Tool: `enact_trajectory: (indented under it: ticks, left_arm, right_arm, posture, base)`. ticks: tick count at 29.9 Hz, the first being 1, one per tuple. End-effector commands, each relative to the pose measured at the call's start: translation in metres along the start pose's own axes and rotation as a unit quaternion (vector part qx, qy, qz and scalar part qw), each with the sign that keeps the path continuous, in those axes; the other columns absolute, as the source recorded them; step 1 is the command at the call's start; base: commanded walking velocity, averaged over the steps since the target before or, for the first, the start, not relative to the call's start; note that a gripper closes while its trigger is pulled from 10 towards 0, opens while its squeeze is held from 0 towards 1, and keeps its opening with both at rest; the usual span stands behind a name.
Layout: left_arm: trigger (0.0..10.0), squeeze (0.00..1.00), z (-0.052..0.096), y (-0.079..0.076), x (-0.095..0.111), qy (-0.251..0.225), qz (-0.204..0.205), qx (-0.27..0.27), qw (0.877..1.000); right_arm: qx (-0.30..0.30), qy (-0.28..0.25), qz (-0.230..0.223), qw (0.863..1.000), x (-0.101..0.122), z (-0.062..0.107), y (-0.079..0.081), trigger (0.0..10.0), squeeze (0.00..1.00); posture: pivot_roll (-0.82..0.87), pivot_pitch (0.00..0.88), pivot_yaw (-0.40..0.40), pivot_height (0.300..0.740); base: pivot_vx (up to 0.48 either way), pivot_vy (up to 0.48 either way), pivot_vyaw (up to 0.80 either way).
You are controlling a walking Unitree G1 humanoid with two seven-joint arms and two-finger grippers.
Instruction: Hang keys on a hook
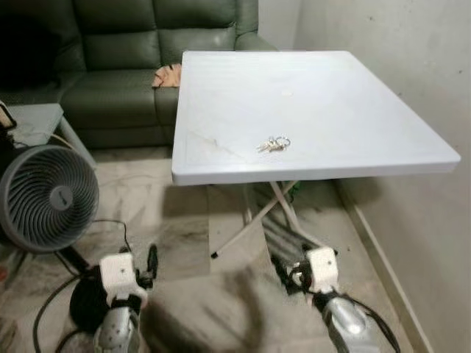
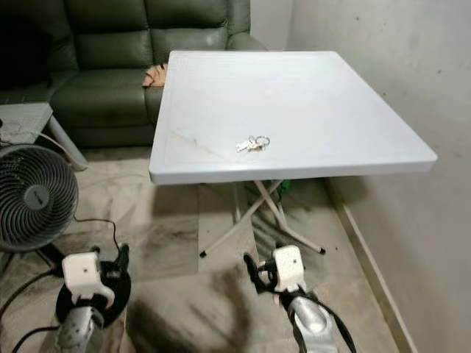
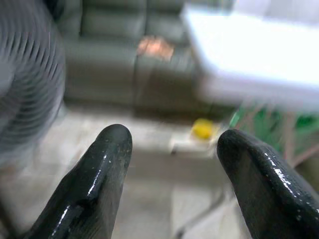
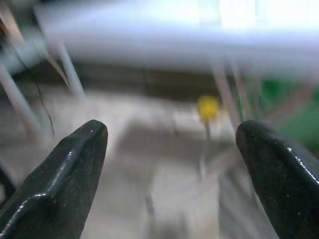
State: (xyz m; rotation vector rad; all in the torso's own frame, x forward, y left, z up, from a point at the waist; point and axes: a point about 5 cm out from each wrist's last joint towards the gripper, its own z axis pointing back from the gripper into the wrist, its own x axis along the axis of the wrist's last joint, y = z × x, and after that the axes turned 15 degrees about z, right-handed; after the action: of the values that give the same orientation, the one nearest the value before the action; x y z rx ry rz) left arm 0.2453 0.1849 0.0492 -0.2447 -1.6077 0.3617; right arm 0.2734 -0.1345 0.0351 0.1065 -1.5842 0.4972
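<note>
A small bunch of keys [image 1: 274, 144] on a metal ring lies on the white folding table [image 1: 346, 95], near its front edge. Both arms are held up in front of the table, at about the height of its top or above. My left gripper [image 1: 151, 263] is in the air at the left, and in the left wrist view its two black fingers [image 3: 107, 164] stand apart with nothing between them. My right gripper [image 1: 284, 269] is held up in front of the table, open and holding nothing, as the right wrist view [image 4: 172, 134] shows.
A round grey fan [image 1: 45, 197] stands on the floor at the left, with cables around it. A green sofa [image 1: 125, 59] with a tan cloth [image 1: 168, 75] is behind the table. A bare wall [image 1: 412, 66] runs along the right. A small yellow object [image 3: 202, 128] lies under the table.
</note>
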Motion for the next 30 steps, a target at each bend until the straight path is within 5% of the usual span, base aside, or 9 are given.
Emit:
enact_trajectory:
  ticks: [1,8,9,30]
  left_arm:
    - [10.0,0.00,-0.003,-0.004,0.011,-0.014,-0.001,-0.011,1.000]
    - [10.0,0.00,-0.008,-0.019,0.043,-0.053,0.014,-0.032,0.998]
    - [10.0,0.00,-0.006,-0.021,0.050,-0.051,0.019,-0.032,0.998]
    - [10.0,0.00,0.000,-0.024,0.056,0.013,-0.030,-0.002,0.999]
  right_arm:
    - [0.002,-0.018,0.000,1.000,0.009,-0.003,-0.003,10.0,1.00]
    - [-0.006,-0.067,0.010,0.998,0.039,-0.013,-0.009,10.0,1.00]
    - [-0.004,-0.072,0.013,0.997,0.045,-0.012,-0.009,10.0,0.00]
    - [0.016,-0.021,0.047,0.999,0.054,-0.009,-0.006,10.0,0.00]
  posture:
    - [-0.07,0.013,-0.014,0.740]
    - [-0.07,0.004,-0.009,0.740]
    - [-0.07,0.004,-0.009,0.740]
    - [-0.06,0.008,-0.014,0.740]
  base:
    - [0.000,0.000,0.00]
    - [0.000,0.000,0.00]
    - [0.000,0.000,0.00]
    - [0.000,0.000,0.00]
